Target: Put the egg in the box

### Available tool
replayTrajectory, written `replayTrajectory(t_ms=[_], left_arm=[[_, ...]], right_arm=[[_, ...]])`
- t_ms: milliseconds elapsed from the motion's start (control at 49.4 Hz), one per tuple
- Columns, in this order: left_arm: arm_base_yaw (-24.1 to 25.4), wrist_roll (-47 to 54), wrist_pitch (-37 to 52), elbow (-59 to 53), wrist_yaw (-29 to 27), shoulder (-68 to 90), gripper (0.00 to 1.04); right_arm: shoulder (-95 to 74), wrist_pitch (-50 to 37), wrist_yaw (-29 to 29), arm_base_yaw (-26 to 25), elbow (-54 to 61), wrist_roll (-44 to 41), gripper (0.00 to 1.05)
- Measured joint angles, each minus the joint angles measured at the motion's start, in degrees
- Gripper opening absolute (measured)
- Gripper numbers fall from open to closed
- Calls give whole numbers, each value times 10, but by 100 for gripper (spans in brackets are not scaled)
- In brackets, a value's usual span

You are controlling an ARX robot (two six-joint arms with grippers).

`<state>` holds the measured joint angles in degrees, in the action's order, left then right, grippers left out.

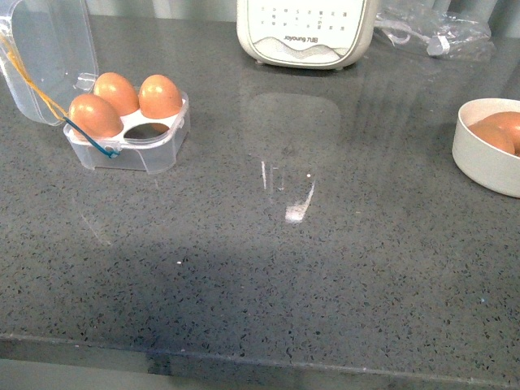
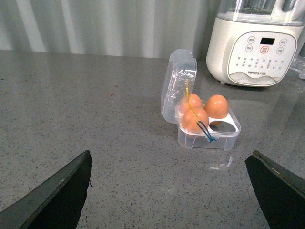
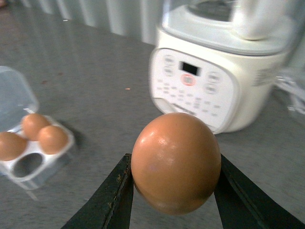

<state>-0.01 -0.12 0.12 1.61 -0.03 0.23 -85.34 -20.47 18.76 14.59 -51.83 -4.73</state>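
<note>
Egg held aloft, one cell left to fill

The right end effector (image 3: 175,164) is clamped on the egg (image 3: 174,152) by its smooth curved sides, above the worktop (image 1: 325,268) and well apart from the box (image 1: 156,156); the left end effector (image 2: 170,157) hangs with its jaws wide apart and empty. The grip looks narrow, so the egg could slip out in transit, or crack if squeezed harder. The only free cell (image 1: 146,130) sits just beside three eggs (image 1: 159,96), so a slightly off descent could knock shell on shell or catch the cell rim. The blue cord (image 1: 96,144) lies at the box's near corner and could snag a finger, and the light box could slide if nudged.
</note>
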Motion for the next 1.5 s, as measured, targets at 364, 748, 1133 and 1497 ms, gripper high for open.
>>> replayTrajectory(t_ms=[364, 748, 1133, 1497], left_arm=[[0, 0, 0, 0, 0, 0, 98], [0, 0, 0, 0, 0, 0, 98], [0, 0, 0, 0, 0, 0, 98], [0, 0, 0, 0, 0, 0, 98]], right_arm=[[-56, 58, 165, 83, -30, -68, 41], [-189, 98, 172, 112, -153, -122, 41], [-270, 101, 167, 160, -234, -111, 41], [-313, 101, 158, 173, -254, -110, 41]])
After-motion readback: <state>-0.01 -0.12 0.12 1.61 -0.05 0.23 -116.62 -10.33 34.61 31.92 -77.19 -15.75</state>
